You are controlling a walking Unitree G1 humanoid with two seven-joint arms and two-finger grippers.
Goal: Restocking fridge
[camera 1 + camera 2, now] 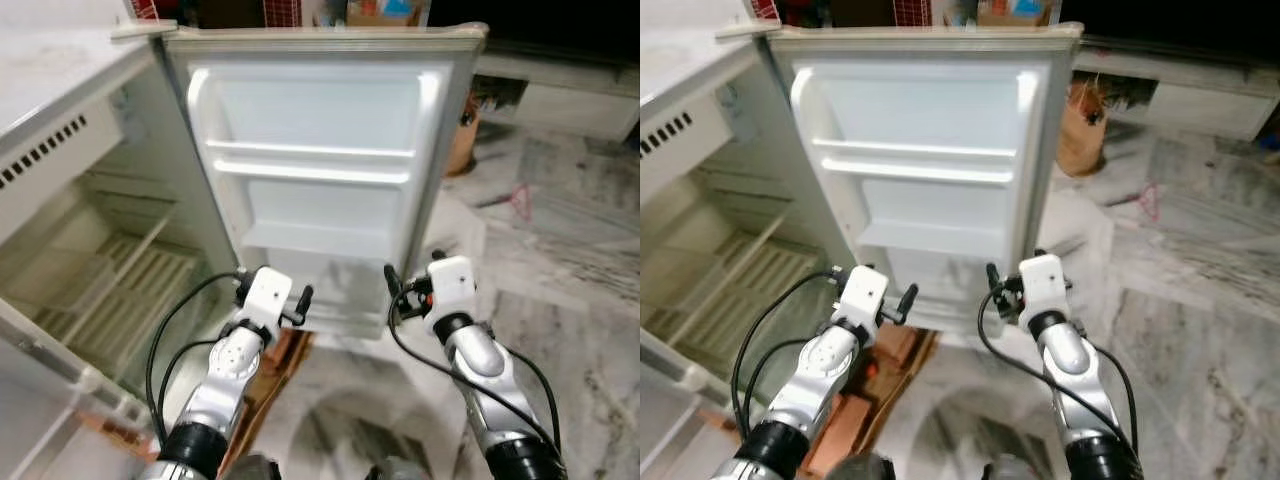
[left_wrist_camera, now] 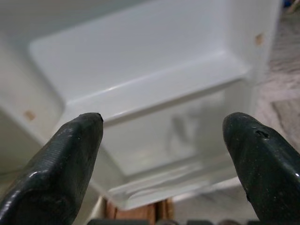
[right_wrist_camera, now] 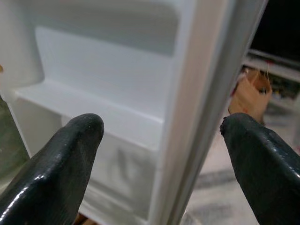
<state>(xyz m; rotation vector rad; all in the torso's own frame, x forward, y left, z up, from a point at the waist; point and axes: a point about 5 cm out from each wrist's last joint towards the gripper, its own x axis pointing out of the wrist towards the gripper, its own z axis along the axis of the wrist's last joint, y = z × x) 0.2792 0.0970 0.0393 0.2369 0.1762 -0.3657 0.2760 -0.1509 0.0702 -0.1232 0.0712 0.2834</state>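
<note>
Here, the white plastic fridge door (image 1: 320,180) stands open, its moulded shelves (image 1: 310,163) bare; left gripper (image 2: 164,140) and right gripper (image 3: 161,140) hover before it, fingers spread.

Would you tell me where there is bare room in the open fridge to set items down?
The fridge door has bare shelves: upper rail and lower bin. The wire shelf inside looks bare too. Both open grippers, left and right, hang before the lower bin.

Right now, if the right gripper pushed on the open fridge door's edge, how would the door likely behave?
The fridge door would probably swing stiffly on its hinge rather than flex. Its shelves look bare, so it is likely light. The right gripper, open astride the smooth white edge, might slip.
</note>
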